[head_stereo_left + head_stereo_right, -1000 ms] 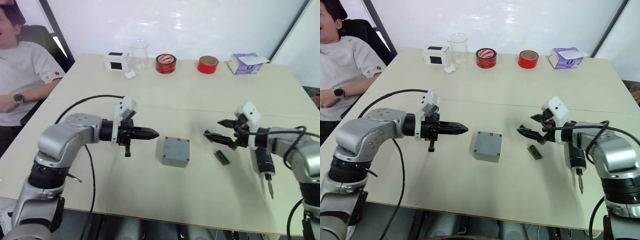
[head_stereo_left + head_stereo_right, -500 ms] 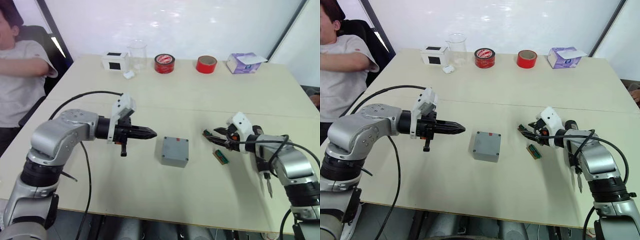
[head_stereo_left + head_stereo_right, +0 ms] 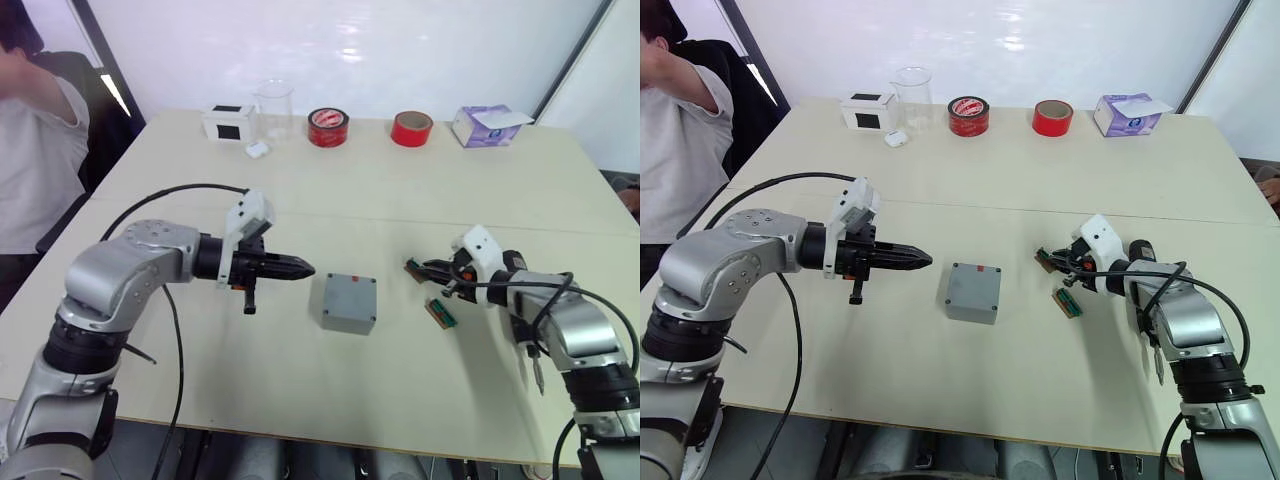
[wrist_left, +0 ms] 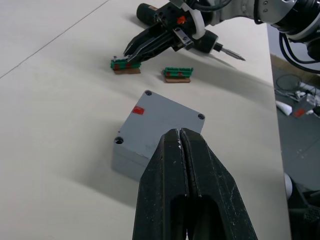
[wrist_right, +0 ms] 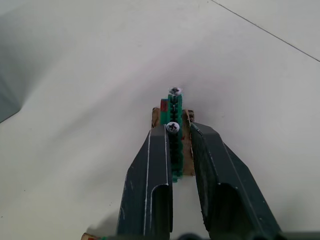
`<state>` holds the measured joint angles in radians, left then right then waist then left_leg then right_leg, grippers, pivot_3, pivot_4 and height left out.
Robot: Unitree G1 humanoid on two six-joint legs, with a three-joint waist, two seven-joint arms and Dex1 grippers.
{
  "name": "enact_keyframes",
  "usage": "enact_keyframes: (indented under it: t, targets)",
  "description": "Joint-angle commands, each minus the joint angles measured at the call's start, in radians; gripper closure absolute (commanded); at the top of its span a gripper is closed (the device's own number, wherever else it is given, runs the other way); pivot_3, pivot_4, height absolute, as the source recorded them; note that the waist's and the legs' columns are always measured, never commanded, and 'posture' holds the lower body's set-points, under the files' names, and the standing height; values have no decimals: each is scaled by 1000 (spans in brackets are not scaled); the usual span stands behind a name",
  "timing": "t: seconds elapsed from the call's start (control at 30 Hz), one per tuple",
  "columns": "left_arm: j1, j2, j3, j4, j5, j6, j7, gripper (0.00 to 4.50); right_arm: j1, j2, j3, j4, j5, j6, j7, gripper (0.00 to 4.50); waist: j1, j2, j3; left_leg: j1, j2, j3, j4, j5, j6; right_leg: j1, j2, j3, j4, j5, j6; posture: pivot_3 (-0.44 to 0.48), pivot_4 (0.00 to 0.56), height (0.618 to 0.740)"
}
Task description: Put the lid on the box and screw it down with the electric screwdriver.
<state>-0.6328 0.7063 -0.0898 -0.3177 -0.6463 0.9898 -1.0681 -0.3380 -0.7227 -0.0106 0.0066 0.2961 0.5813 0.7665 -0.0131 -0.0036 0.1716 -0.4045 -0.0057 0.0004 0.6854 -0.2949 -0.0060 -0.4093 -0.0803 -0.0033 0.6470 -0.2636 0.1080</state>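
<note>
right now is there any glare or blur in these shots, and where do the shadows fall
Eye views: glare on the white wall behind the table; the person at the left edge looks motion-blurred. Left wrist view: the grey box casts a soft shadow on its near side; the left gripper is slightly soft up close. Right wrist view: shading deepens toward one corner.
</note>
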Motion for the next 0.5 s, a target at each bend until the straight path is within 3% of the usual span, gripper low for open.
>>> enact_keyframes:
  t: [0.03, 0.5]
  targets:
    - [1, 9, 14, -20, -16, -19, 3, 4500, -18, 7, -14, -1, -10, -25, -1, 4468, 1, 0, 0, 0, 0, 0, 0, 0, 0, 0, 0, 0, 0, 0, 0, 0, 150, 740]
    - [12, 9, 17, -14, -16, -22, 3, 4500, -18, 1, -68, -65, 38, 9, 3, 4468, 1, 0, 0, 0, 0, 0, 0, 0, 0, 0, 0, 0, 0, 0, 0, 0, 150, 740]
